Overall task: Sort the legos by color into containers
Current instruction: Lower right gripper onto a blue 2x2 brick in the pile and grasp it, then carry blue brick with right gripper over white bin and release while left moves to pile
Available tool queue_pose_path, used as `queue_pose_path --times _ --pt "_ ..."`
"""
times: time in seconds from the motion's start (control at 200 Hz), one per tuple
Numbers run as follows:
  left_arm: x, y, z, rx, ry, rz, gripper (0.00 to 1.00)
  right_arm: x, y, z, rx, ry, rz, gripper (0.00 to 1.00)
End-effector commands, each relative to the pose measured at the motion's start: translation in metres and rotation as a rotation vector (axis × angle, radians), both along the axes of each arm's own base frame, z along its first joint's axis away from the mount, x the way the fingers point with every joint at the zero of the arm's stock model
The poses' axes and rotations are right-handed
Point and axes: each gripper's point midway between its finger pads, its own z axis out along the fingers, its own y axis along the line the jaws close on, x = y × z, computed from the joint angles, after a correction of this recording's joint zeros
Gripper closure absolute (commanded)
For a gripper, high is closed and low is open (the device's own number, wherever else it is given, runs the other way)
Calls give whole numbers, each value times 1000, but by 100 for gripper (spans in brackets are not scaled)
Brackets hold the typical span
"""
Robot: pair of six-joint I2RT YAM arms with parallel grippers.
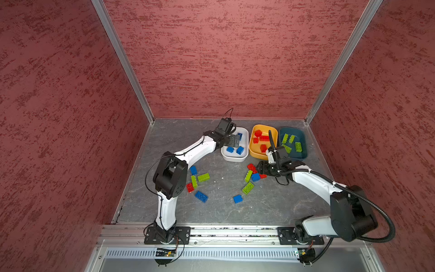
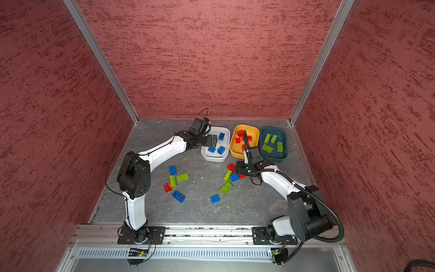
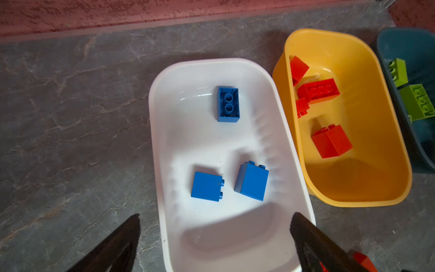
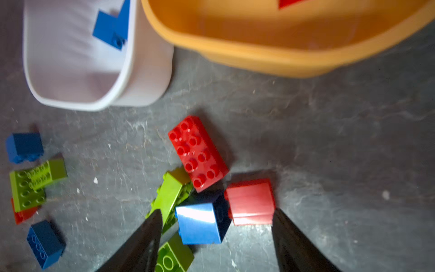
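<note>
Three containers stand in a row at the back: a white tub (image 1: 235, 159) (image 3: 155, 141) with three blue legos (image 3: 227, 103), a yellow-orange tub (image 1: 256, 156) (image 3: 353, 202) with red ones (image 3: 332, 141), and a teal tub (image 1: 300, 155) with green ones (image 1: 298, 146). My left gripper (image 1: 231, 141) (image 3: 216, 215) hangs open and empty over the white tub. My right gripper (image 1: 258, 170) (image 4: 217, 212) is low over a loose cluster, jaws apart. Between its fingers lie a blue square brick (image 4: 202, 221) and a red square brick (image 4: 250, 201). A red oblong brick (image 4: 197, 153) and a green brick (image 4: 170, 193) lie just beyond.
More loose legos lie on the grey floor: a left cluster of blue (image 1: 193, 170), green (image 1: 203, 177), red (image 1: 189, 187) and blue (image 1: 201, 196) by the left arm's elbow, plus a green (image 1: 247, 188) and a blue (image 1: 237, 199) nearer the front. Red walls enclose the cell.
</note>
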Motion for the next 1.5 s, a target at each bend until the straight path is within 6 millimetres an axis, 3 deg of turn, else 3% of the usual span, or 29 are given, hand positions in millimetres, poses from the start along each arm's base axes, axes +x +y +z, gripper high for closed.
queue_pose_path --times 0.0,0.23,0.466,0.671,1.007,1.122,1.237,1.498 --pt "8 9 13 -25 -50 42 1 -10 1 -14 -79 30 38 32" --pt "8 18 9 -6 -41 66 0 -9 22 -33 -145 71 139 36" --pt "6 28 -1 4 -18 93 1 -10 25 -38 -216 73 156 49" --pt "5 33 -4 5 -9 103 1 -16 25 -37 -235 83 172 45" --pt "6 40 -8 -1 1 123 1 -31 22 -45 -254 114 186 50" --pt "6 43 -5 -6 -9 129 1 -20 26 -28 -240 52 178 62" --pt "7 49 -5 -5 -11 142 1 -4 33 0 -209 -45 169 65" --pt "6 69 -5 0 -14 203 1 44 70 54 -122 -201 200 67"
